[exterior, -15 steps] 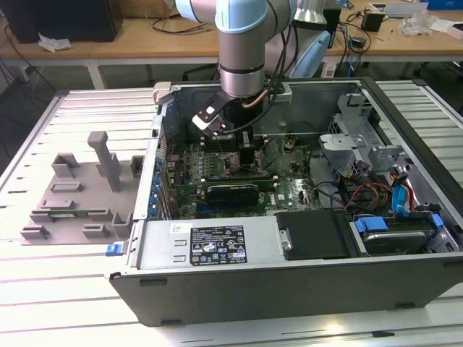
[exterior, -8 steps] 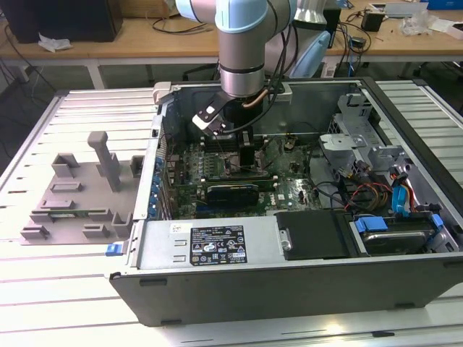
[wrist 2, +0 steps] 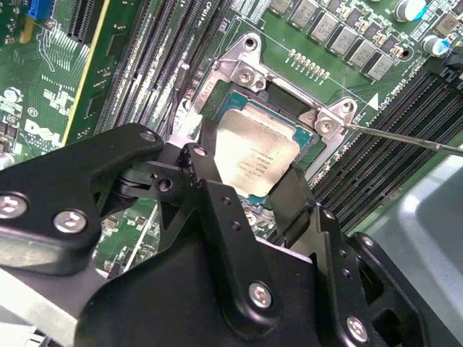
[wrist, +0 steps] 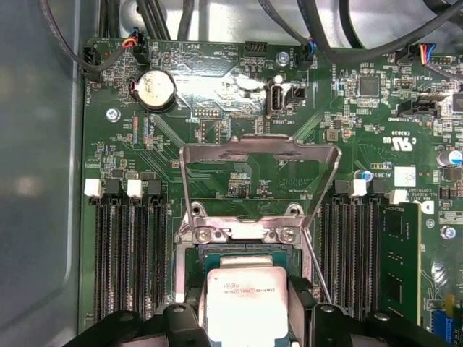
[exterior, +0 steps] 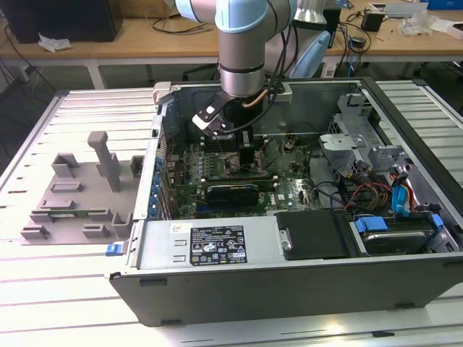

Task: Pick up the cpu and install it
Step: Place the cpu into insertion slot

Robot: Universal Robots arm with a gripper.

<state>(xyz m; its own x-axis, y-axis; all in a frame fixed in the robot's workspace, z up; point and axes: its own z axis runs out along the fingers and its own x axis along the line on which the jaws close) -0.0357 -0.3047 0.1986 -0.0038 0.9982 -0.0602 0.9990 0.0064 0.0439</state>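
First wrist view shows the hand [wrist: 246, 292] pinching the cpu [wrist: 247, 309], socket frame [wrist: 260, 148] raised.

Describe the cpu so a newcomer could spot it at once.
Inside the open computer case, on the green motherboard, look between the banks of black memory slots, beside the raised metal socket frame. The cpu is the flat square gripped by the hand; nothing around it shares its shiny silver-grey top.

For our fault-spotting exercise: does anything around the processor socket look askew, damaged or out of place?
Nothing stands out. The cpu sits square in the gripper over the socket, whose load plate stands open.
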